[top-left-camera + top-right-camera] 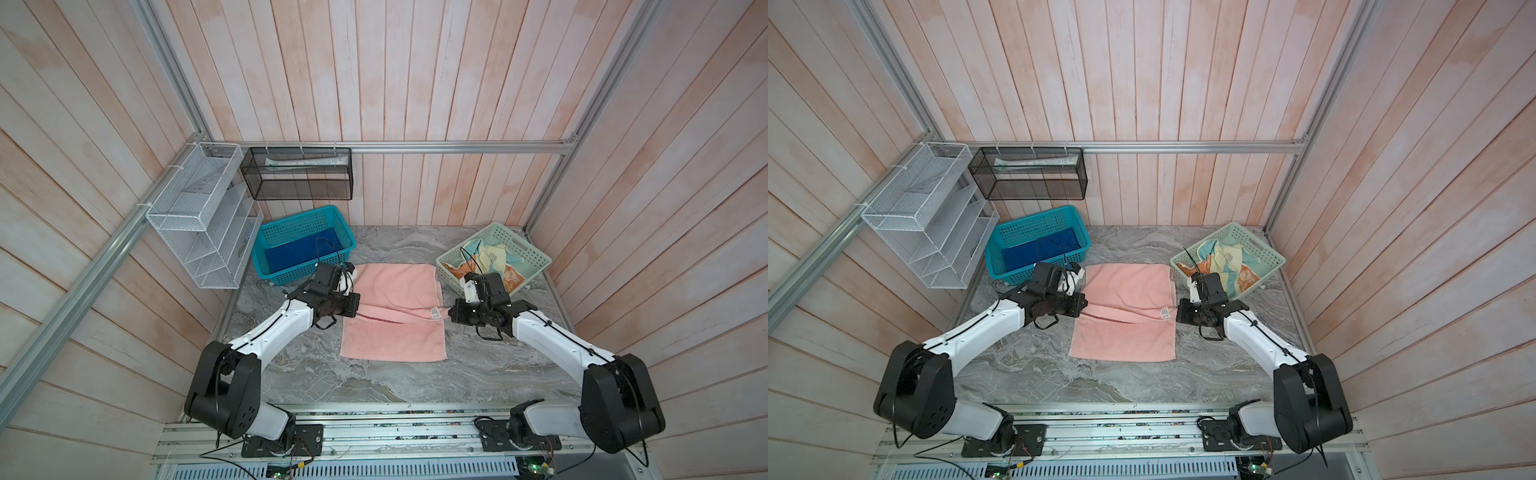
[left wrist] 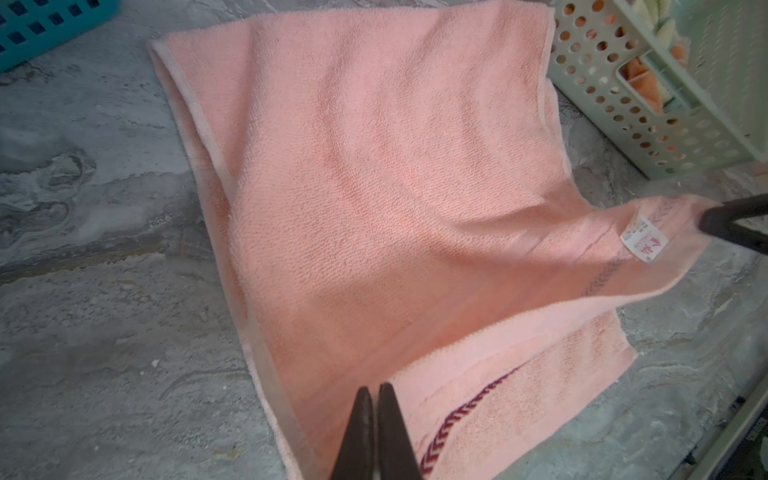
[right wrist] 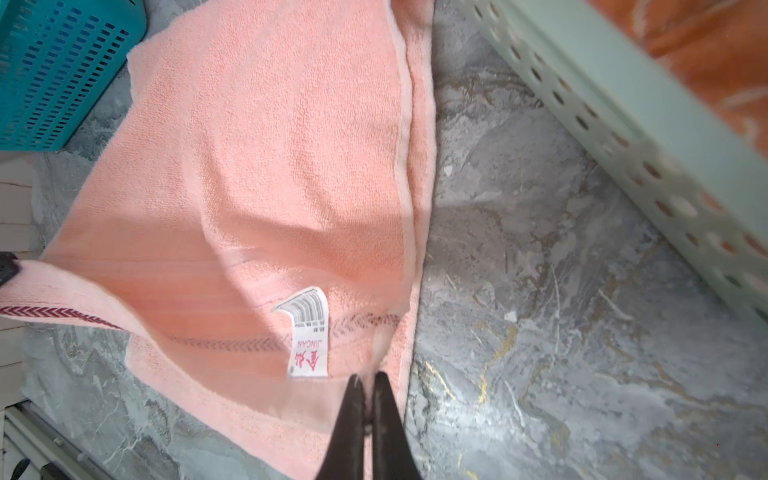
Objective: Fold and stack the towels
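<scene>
The grey marbled desk (image 1: 395,382) carries the pink towel (image 1: 395,286) in its middle, lying flat except for one striped edge raised across it, between the teal basket (image 1: 266,266) that holds the blue towel (image 1: 303,251) and the pale green tray (image 1: 536,259) with the yellow towel (image 1: 494,257) and orange towel (image 1: 513,278) heaped inside.

The left tool (image 2: 372,388) is pinched tight on one end of that raised edge and the right tool (image 3: 368,376) on the other end, both gripping only the hem. From where I stand, that thin bite is the worry: if either end slips out mid-fold, the edge lands crooked. The slack sagging between them could also crease. The right arm sits close to the tray and might nudge it. The white tag (image 3: 309,332) beside the right grip could end up showing.
</scene>
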Controlling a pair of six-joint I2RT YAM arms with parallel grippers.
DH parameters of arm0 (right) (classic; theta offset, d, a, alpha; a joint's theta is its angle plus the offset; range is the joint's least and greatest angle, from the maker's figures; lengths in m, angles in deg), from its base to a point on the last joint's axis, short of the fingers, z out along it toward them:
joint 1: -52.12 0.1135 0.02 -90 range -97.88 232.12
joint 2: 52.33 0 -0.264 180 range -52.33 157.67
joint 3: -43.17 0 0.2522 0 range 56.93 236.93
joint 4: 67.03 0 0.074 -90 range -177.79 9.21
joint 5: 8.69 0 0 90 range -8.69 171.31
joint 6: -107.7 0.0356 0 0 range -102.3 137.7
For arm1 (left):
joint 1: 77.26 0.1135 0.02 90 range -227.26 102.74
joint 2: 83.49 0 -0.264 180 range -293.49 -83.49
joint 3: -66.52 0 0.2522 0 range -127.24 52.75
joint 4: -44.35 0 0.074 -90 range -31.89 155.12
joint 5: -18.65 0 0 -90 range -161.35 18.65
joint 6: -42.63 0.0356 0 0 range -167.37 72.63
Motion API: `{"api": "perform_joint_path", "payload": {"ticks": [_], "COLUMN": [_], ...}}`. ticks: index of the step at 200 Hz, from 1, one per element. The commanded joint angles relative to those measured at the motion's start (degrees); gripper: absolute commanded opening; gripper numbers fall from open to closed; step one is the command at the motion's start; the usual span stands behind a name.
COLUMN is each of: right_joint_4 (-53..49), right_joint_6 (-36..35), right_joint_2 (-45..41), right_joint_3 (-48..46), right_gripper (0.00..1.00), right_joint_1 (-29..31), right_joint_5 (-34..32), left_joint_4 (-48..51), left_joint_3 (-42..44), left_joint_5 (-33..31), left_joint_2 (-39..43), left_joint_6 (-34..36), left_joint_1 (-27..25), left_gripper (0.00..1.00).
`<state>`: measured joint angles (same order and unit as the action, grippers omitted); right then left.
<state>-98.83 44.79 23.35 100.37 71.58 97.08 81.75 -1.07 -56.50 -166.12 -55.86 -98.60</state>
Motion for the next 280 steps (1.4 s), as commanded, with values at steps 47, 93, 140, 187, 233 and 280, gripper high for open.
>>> {"api": "perform_joint_path", "payload": {"ticks": [47,93,140,187,233,280], "right_joint_4": [-3.7,-6.9,-4.2,-2.4,-0.3,-0.3], "right_joint_6": [6.3,5.7,4.3,3.5,2.7,1.3], "right_joint_2": [-6.4,-8.9,-1.6,1.6,5.3,7.0], "right_joint_3": [-11.1,-9.8,-8.7,-8.2,-7.3,-5.8], "right_gripper": [0.31,0.39,0.41,0.43,0.41,0.24], "right_joint_1": [1.4,-0.3,-0.5,-0.4,-0.4,-0.2], "right_joint_5": [10.1,6.3,8.0,7.7,9.3,9.6], "left_joint_4": [-2.6,-6.9,-7.5,-9.5,-10.6,-11.7], "left_joint_3": [14.8,21.5,22.6,26.5,27.0,27.1], "left_joint_5": [-1.0,1.4,10.2,11.8,12.7,13.4], "left_joint_2": [8.7,16.5,10.9,9.8,8.5,7.4], "left_joint_6": [-16.1,-26.9,-33.9,-39.1,-39.9,-39.7], "left_joint_1": [5.1,7.2,7.1,5.7,5.1,5.1], "left_gripper": [0.44,0.50,0.49,0.49,0.47,0.42]}}
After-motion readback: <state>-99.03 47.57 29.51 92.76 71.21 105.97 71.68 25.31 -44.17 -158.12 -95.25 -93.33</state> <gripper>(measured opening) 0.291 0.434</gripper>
